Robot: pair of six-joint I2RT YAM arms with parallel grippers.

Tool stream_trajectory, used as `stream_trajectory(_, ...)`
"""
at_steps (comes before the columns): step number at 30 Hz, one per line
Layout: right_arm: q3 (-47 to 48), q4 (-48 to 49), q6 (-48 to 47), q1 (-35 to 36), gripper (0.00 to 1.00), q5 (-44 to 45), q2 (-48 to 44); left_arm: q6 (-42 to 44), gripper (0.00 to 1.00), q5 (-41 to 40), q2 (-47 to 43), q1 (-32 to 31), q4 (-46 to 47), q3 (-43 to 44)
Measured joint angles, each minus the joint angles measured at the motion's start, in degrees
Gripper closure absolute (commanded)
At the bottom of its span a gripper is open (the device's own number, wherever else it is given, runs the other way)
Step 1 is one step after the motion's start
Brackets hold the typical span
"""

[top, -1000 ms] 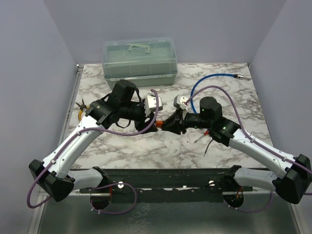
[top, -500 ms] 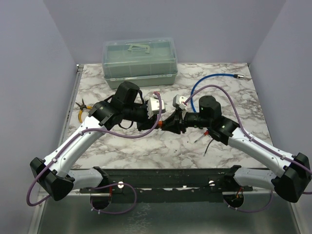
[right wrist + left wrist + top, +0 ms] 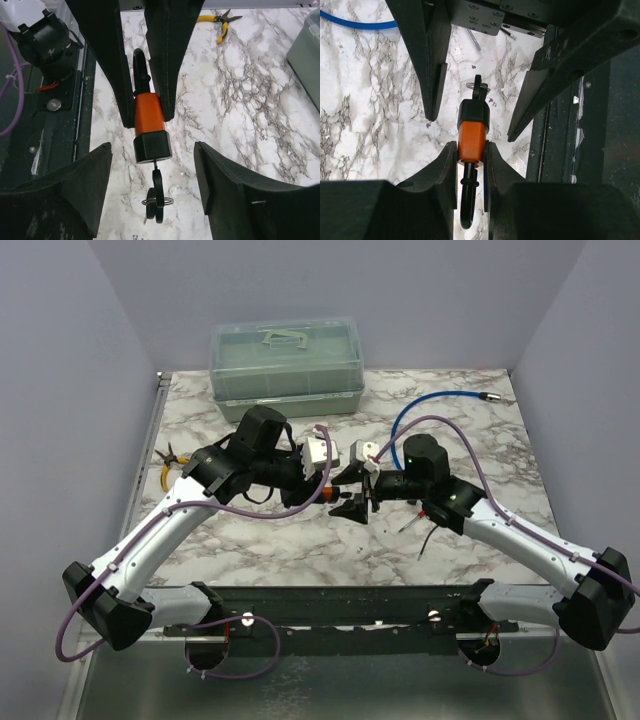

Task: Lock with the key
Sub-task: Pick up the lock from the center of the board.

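Inspector: Your right gripper (image 3: pixel 152 147)?
Operator: It has just spread off the key (image 3: pixel 156 192). The key stays in the orange padlock (image 3: pixel 471 140), centre frame, pinched by my left gripper (image 3: pixel 470 147). I judge the turn likely done.

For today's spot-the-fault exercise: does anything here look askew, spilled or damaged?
Nothing stands out. The left gripper holds the padlock, its key inserted; the right gripper stands open around it.

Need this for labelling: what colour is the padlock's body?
Orange padlock body, clearest in right wrist view.
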Motion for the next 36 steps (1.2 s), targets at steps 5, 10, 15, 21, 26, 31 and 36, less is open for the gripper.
stream_trajectory(5,1.2,-0.3,-3.1,0.0,0.27,-1.6,0.6,-0.6,1.00,0.2,0.7,0.0,0.0,1.2)
stream_trajectory(10,1.7,-0.7,-4.9,0.0,0.27,-3.2,0.6,-0.9,1.00,0.2,0.9,0.0,0.0,1.4)
stream_trajectory(15,4.0,-4.6,-8.1,0.0,0.31,-5.3,1.4,-1.0,1.00,0.2,0.9,0.0,0.0,1.4)
stream_trajectory(21,5.5,-6.5,-9.4,0.0,0.38,-5.9,2.4,-1.4,1.00,0.3,0.9,0.0,0.0,1.4)
stream_trajectory(26,5.5,-6.5,-8.7,0.0,0.46,-6.0,2.8,-1.7,1.00,0.6,0.9,0.0,0.0,1.4)
stream_trajectory(31,5.5,-6.3,-8.0,-0.1,0.73,-5.6,3.0,-2.0,1.00,1.1,0.9,0.0,0.0,1.4)
stream_trajectory(36,5.5,-6.2,-6.6,-0.3,0.99,-5.1,3.1,-2.6,0.59,1.6,0.9,-0.1,-0.5,1.4)
